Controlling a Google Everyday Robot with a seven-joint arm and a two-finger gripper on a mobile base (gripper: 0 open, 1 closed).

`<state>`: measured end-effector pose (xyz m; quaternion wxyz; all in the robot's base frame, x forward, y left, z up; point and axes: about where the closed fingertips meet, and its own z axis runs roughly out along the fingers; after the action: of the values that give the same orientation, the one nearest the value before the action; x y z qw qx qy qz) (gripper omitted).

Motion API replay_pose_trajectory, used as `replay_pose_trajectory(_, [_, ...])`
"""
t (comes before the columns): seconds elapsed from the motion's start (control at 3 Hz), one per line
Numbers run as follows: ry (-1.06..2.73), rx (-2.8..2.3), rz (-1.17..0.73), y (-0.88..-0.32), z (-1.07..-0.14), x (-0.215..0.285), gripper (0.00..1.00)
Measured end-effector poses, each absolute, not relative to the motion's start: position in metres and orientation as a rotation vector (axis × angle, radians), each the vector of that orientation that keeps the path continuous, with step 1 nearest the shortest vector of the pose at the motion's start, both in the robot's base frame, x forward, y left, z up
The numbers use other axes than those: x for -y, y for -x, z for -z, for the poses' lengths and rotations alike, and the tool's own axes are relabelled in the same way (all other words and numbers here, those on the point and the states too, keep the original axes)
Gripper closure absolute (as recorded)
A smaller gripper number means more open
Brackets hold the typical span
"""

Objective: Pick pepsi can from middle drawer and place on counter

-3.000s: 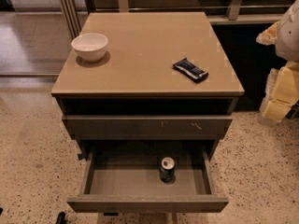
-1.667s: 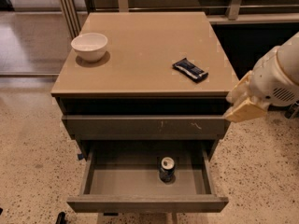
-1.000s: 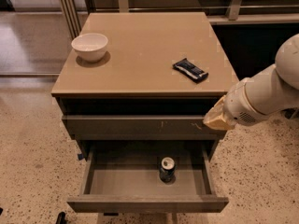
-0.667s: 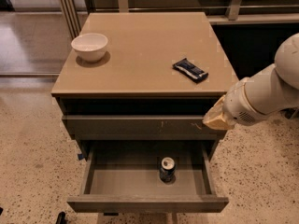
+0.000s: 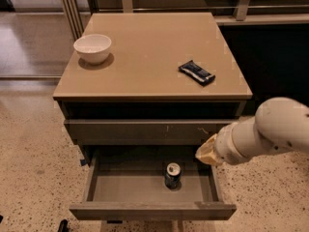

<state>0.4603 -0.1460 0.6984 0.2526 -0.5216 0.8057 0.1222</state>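
Note:
The pepsi can stands upright in the open middle drawer, right of its centre, silver top showing. The tan counter tops the cabinet above. My gripper comes in from the right on a white arm, its pale tip over the drawer's right rear corner, above and to the right of the can and apart from it.
A white bowl sits at the counter's left and a flat dark snack-bar wrapper at its right. The closed drawer front with pale scratches is above the open drawer. Speckled floor surrounds the cabinet.
My arm has swung in from the right edge of the view, down and left, to the open drawer's right rear corner. The can, bowl and wrapper have not moved.

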Motion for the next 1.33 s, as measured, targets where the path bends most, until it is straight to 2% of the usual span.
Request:
replay_pose_trajectory(0.33, [1.302,-2.2,-0.438,-0.472,-0.597,0.126,1.0])
replay_pose_trajectory(0.67, [1.307,-2.197,-0.43,-0.471,-0.595,0.127,1.0])
replay_pose_trajectory(1.33, [1.312,-2.149,-0.277,-0.49,-0.532,0.137,1.0])
